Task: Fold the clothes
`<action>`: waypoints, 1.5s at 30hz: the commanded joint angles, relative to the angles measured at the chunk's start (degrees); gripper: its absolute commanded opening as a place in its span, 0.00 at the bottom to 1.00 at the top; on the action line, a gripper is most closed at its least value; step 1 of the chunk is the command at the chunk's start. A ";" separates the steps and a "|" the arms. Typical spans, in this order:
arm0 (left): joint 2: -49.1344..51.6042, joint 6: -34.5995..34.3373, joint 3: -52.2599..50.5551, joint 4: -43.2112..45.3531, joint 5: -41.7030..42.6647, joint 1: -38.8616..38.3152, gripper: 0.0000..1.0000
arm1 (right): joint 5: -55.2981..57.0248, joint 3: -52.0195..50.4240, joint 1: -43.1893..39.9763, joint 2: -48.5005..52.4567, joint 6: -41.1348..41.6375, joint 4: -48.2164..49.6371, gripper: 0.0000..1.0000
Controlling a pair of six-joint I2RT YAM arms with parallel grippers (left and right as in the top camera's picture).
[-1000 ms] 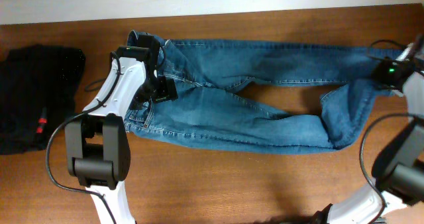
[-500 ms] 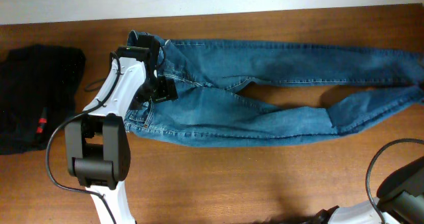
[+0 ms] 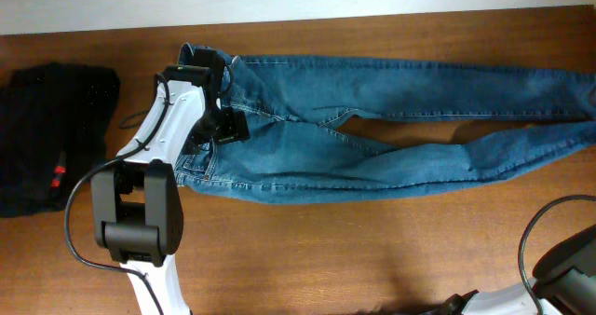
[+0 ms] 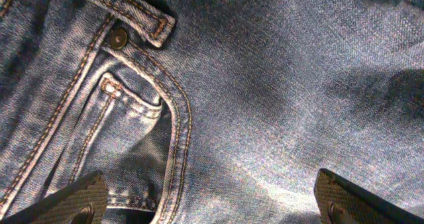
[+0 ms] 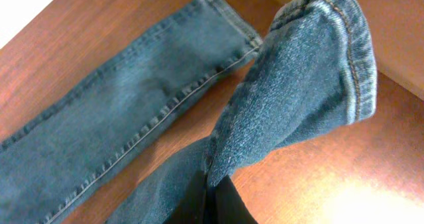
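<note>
Overhead: jeans [image 3: 372,119] lie stretched across the worktop [image 3: 326,259], waist at the left, both legs running right to the frame edge. A narrow gap of bare wood shows between the legs past the crotch. Your left arm [image 3: 172,119] reaches over the waist end.

Left wrist view: your left pincer [image 4: 212,207] is spread wide, with nothing in it. Its fingers [image 4: 73,197] sit at the two bottom corners, with denim filling the space between. A front pocket [image 4: 132,144] with light stitching and a rivet [image 4: 118,36] are just beyond the left finger. Can't tell if the tips touch the cloth.

Right wrist view: your right pincer [image 5: 211,204] is closed tight on one leg near its end. The cuff [image 5: 344,58] hangs doubled over beyond the grip, raised off the wood. The other leg lies flat on the worktop just beside it. This pincer is outside the overhead frame.

A black garment [image 3: 47,138] with a red tag [image 3: 58,173] sits at the far-left edge, apart from the jeans.
</note>
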 commanded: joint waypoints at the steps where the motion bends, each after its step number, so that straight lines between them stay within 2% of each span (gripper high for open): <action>1: 0.52 -0.35 0.11 -0.04 0.02 0.04 0.99 | -2.97 -0.61 -0.46 0.98 -3.69 2.12 0.04; 7: 0.52 -0.37 0.11 -0.04 0.02 0.04 0.99 | -4.63 -0.63 -0.48 4.39 -5.70 4.48 0.04; 14: 0.52 -0.35 0.11 -0.04 0.02 0.04 0.99 | -16.41 -0.63 -1.20 7.10 -10.12 7.26 0.04; 25: 0.52 -0.35 0.11 -0.04 0.02 0.04 0.99 | -16.35 -0.72 -10.12 8.22 -10.12 4.35 0.04; 31: 0.52 -0.35 0.11 -0.04 0.02 0.04 0.99 | -16.35 -3.04 -12.39 11.04 -10.12 6.80 0.06; 32: 0.52 -0.37 0.11 -0.04 0.02 0.04 0.99 | -16.35 -3.52 -12.33 11.61 -10.12 7.26 0.23; 34: 0.52 -0.35 0.11 -0.04 0.02 0.04 0.99 | -16.33 -4.00 -12.13 12.94 -10.10 7.39 0.63; 37: 0.52 -0.35 0.11 -0.04 0.02 0.04 0.99 | -15.41 -4.04 -12.04 14.32 -9.35 6.25 0.70; 39: 0.52 -0.35 0.11 -0.04 0.00 0.04 0.99 | -12.59 -4.02 -12.37 14.29 -5.79 5.38 0.75; 45: 0.52 -0.35 0.11 -0.04 0.00 0.04 0.99 | -12.02 -3.96 -14.93 11.13 -2.73 2.86 0.75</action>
